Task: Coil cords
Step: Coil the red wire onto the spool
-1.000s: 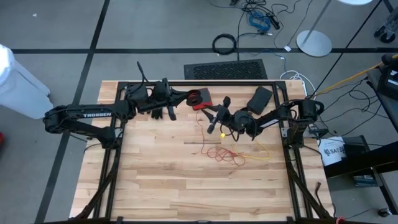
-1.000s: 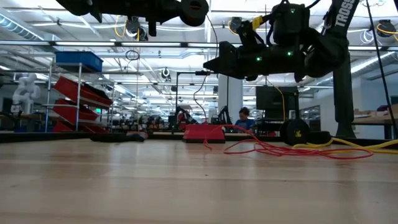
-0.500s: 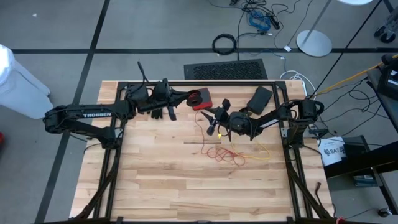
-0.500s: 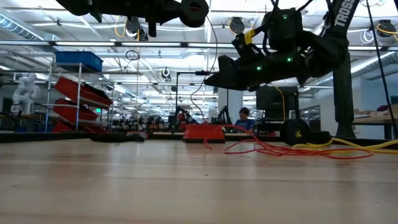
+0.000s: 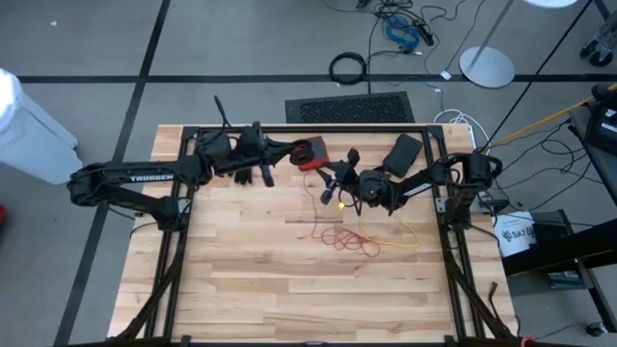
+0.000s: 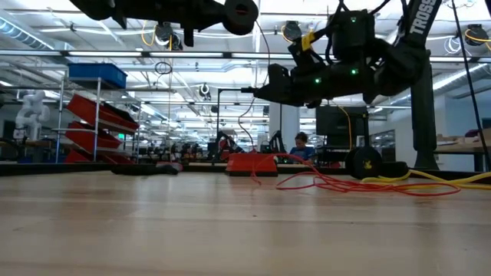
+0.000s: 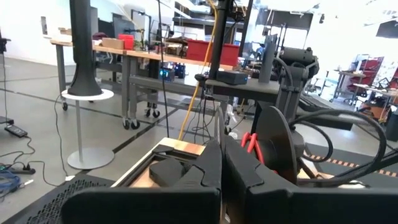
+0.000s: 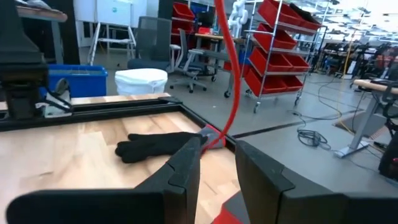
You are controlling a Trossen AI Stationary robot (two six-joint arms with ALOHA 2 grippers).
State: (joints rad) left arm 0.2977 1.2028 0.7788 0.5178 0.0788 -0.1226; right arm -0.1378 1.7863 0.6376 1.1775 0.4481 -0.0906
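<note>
A busy workshop with shelves and benches lies behind the wooden table (image 5: 241,280), and the work is at the table's far half.

The right gripper (image 5: 333,188) hangs above the boards there, near the middle. In the last second it dipped its nose a little toward the table, then came back to about level. It also moved slightly down in the low view, but it has not travelled far.

Its fingers (image 8: 186,162) stand partly spread, and their opening has not changed. The red cord (image 8: 231,74) runs through the gap between them and rises out of the wrist view. I cannot tell if the cord is truly gripped or only passes between the fingers.

Most of the red cord (image 5: 349,238) is a loose tangle on the table, just in front of this gripper. The yellow cord (image 5: 410,236) lies beside it, toward the right edge, also loose. Neither cord has changed shape in this second.

So the wrist motion looks like a small adjustment, and I judge that the coiling has hardly begun.

The left gripper (image 5: 262,159) waits near the middle of the table's far side, its fingers pressed together on nothing, close to the black glove (image 8: 155,146).
</note>
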